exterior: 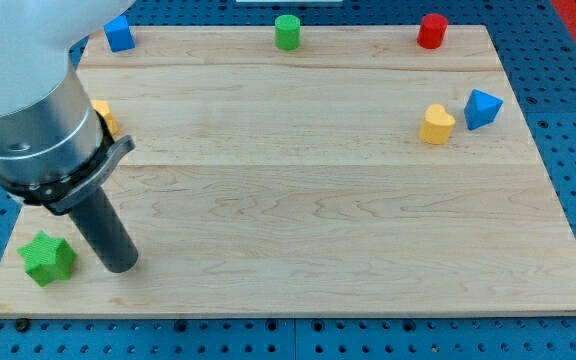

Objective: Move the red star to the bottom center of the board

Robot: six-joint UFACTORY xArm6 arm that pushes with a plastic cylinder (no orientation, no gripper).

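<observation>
No red star shows in the camera view; the arm's body covers part of the board's left side. My tip (119, 266) rests on the board near the bottom left corner. It stands just right of a green star (47, 258), with a small gap between them. A red cylinder (432, 31) stands at the board's top right edge.
A blue cube (118, 33) is at the top left and a green cylinder (287, 32) at the top centre. A yellow heart (436, 125) and a blue triangular block (482, 108) sit together at the right. A yellow block (106, 116) is partly hidden behind the arm at the left.
</observation>
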